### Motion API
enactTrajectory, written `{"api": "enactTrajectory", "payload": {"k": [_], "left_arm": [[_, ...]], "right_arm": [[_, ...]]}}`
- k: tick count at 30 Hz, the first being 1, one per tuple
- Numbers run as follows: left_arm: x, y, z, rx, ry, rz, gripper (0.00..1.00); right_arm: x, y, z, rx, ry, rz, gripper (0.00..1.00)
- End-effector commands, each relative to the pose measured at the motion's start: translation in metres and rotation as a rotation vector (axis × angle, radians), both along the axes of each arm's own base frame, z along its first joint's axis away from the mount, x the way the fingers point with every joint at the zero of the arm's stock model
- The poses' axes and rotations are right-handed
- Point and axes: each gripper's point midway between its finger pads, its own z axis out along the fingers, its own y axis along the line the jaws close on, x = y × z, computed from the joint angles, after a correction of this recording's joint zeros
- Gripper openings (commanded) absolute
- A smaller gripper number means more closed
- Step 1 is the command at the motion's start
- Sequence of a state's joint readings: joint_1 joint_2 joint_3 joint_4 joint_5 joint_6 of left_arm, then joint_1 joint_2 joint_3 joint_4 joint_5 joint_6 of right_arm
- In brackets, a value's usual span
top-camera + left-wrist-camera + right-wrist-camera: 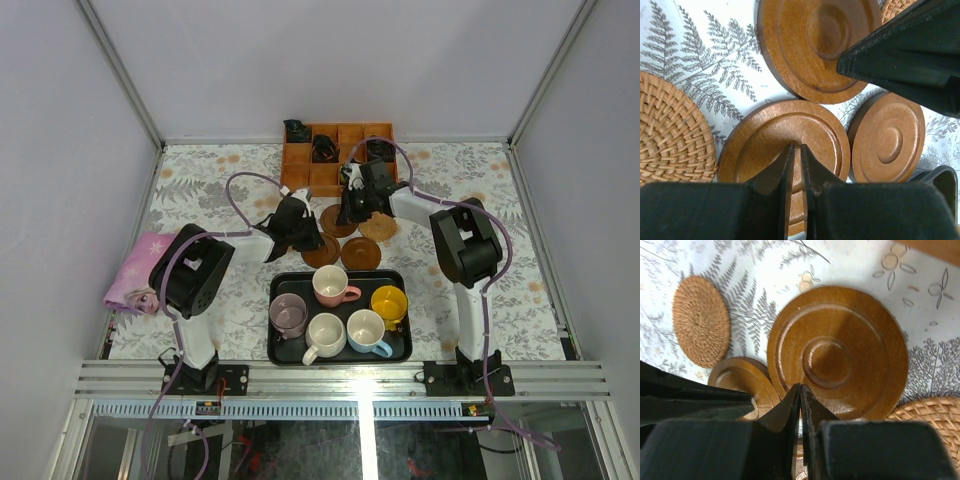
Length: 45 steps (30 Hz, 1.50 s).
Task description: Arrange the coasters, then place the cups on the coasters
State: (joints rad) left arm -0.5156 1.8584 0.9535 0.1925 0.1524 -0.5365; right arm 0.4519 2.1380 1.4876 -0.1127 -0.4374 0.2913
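Left claw: left gripper (796, 147) clenched, empty, tips over a dark brown round wooden coaster (760, 135), probably to nudge it.
Right claw: right gripper (800, 387) clenched, empty, at the edge of a ringed brown wooden coaster (837, 352).
Coasters: crowded mid-frame, tan woven round coaster (670, 135) at left.
Cups: five pastel handled mugs (330, 285) sit in the black rectangular tray (340, 361), lower centre, until coasters are spread.

lab enclosure, aluminium frame (300, 380), white walls (330, 60)

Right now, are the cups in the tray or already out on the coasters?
In the tray: all five cups stand inside it; the visible coasters carry nothing.
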Motion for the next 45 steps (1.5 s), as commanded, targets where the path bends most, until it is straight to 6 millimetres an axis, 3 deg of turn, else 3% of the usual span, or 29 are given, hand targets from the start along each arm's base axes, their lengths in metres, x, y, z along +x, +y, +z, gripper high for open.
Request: {"api": "enactTrajectory", "payload": {"k": [1, 10, 20, 32, 39, 45], "left_arm": [[0.005, 0.011, -0.008, 0.062, 0.009, 0.036, 0.09], [0.009, 0.049, -0.02, 0.098, 0.051, 0.17, 0.1], [0.033, 0.09, -0.018, 0.145, 0.03, 0.253, 0.1], [0.07, 0.107, -0.01, 0.15, -0.009, 0.299, 0.1], [0.086, 0.1, -0.004, 0.135, -0.028, 0.285, 0.1], [0.097, 0.094, 0.03, 0.098, -0.1, 0.264, 0.1]], "right_arm": [[0.001, -0.003, -0.001, -0.043, 0.004, 0.0, 0.08], [-0.017, -0.044, -0.033, -0.228, 0.056, -0.084, 0.07], [-0.015, -0.1, -0.042, -0.391, 0.053, -0.268, 0.03], [0.002, -0.175, -0.036, -0.386, 0.084, -0.488, 0.02], [0.006, -0.178, -0.033, -0.369, 0.085, -0.486, 0.02], [0.014, -0.169, -0.007, -0.319, 0.017, -0.433, 0.02]]}}
